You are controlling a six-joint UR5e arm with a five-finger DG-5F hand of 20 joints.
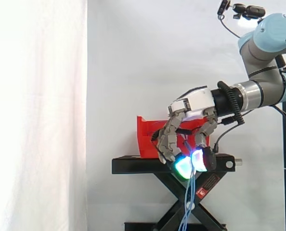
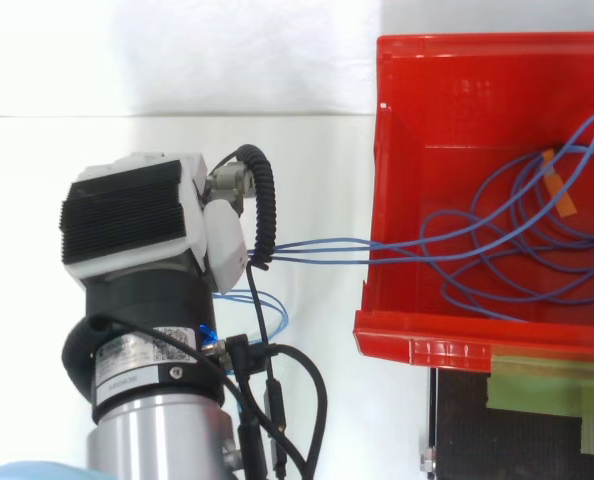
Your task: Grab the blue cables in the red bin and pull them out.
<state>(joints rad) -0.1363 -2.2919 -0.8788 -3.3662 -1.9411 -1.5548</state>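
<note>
The blue cables (image 2: 327, 242) are seen as thin, light-blue strands, the greater part lying in loose overlapping loops on the floor of the red bin (image 2: 447, 100), toward its right side in the top view. An orange tag (image 2: 560, 190) is carried on one of the loops. Two strands are led side by side over the bin's left wall and stretched almost straight to the hand (image 2: 137, 215), which is held outside the bin, to its left. A further small loop is visible below the hand. In the side view the hand (image 1: 193, 108) is shown with its fingers curled downward and closed on the cables, which are pinched between the glowing fingertips (image 1: 184, 166). From the pads the cables (image 1: 188, 197) hang slack, passing the top plate of the black stand (image 1: 133, 165) and falling in front of its crossed legs. The fingertips are at the level of the stand's top plate, in front of the bin (image 1: 145, 137). In the top view the gap between hand and bin wall is crossed by the two strands alone. A strip of green tape (image 2: 537, 380) is fixed below the bin's thick front lip. The white curtain (image 1: 37, 115) hangs at the far left, well apart from the hand.
</note>
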